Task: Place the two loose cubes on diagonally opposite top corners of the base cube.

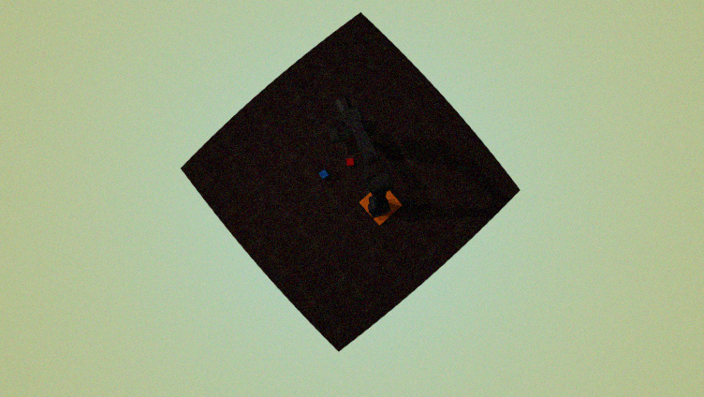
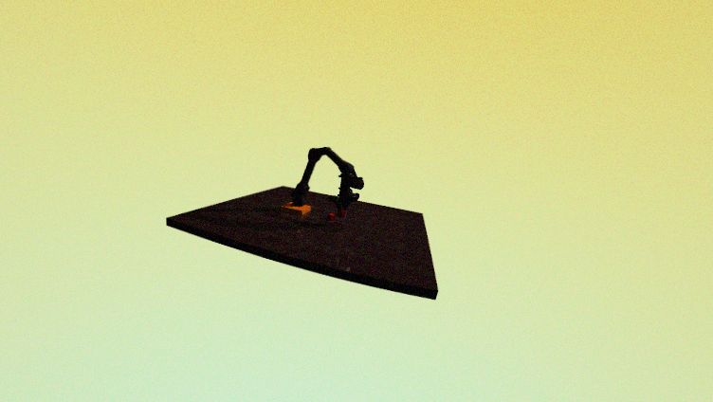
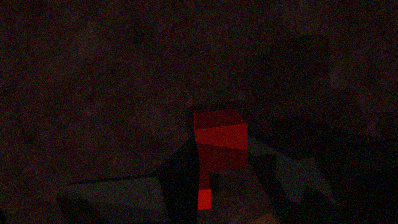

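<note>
A blue cube [image 1: 323, 173], which looks like the base cube, sits on the dark table. It cannot be made out in the exterior view or the wrist view. One loose red cube [image 1: 349, 161] [image 2: 331, 217] [image 3: 204, 199] stands on the table between the blue cube and the orange block; in the wrist view the left finger partly covers it. My gripper [image 2: 343, 211] [image 3: 218, 138] points down and is shut on the other red cube [image 2: 343, 213] [image 3: 221, 137]. In the top view the arm hides that cube. Whether it touches the table I cannot tell.
The arm rises from an orange block [image 1: 378, 220] [image 2: 302, 210] and arches over the red cubes. The dark square table [image 1: 315, 275] [image 2: 379, 249] has open edges all round. The free red cube is close beside the gripper. The picture is dim and grainy.
</note>
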Robot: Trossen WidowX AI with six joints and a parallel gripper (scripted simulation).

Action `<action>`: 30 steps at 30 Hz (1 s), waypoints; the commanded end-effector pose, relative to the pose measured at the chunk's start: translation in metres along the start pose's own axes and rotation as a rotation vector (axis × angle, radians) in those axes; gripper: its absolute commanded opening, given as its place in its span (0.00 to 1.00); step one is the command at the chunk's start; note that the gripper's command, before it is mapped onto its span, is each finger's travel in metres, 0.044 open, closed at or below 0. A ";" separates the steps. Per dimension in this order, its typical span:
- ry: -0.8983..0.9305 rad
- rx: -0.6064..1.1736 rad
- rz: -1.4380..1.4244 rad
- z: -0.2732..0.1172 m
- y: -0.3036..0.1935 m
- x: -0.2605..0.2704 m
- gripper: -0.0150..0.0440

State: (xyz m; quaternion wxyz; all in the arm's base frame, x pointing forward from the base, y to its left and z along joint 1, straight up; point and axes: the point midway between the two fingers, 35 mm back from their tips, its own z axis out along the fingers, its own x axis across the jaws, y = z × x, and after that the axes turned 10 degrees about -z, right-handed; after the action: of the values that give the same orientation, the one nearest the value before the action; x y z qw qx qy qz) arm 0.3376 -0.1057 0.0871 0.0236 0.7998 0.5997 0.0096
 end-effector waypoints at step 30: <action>-0.008 0.027 -0.121 -0.047 -0.012 0.027 0.43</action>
State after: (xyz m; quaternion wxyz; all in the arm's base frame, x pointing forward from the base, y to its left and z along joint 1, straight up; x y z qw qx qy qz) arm 0.3315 -0.0813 0.1348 0.0132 0.7744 0.6325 0.0010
